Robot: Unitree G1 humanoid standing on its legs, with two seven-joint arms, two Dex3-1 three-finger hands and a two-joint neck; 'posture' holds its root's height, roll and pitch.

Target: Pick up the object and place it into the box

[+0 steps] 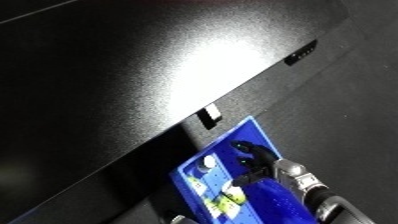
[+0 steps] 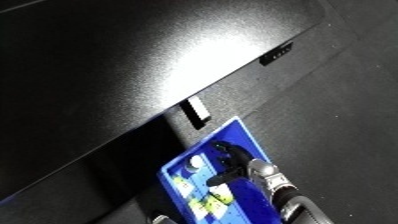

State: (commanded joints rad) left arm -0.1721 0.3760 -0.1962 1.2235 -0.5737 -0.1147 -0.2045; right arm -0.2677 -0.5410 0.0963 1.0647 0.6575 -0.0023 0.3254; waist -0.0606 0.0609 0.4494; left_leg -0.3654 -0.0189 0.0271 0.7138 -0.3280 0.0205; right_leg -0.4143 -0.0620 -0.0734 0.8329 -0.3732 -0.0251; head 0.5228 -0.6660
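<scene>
Right hand (image 1: 253,162) reaches into blue bin (image 1: 258,132).

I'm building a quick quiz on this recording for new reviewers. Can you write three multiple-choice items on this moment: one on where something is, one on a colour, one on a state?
1. Where is the right hand?
A. Over the bin
B. On the black table top, far from the bin
C. Out of view

2. What colour is the bin?
A. Red
B. Blue
C. Green

3. What is the state of the bin?
A. Upside down
B. Covered by a lid
C. Open at the top, with small light-coloured items inside

Answers:
1. A: the black hand reaches in from the lower right and lies over the bin's inside.
2. B: its rim and walls are bright blue against the black table.
3. C: white and yellowish pieces show on the bin's floor; what they are cannot be told.
</scene>
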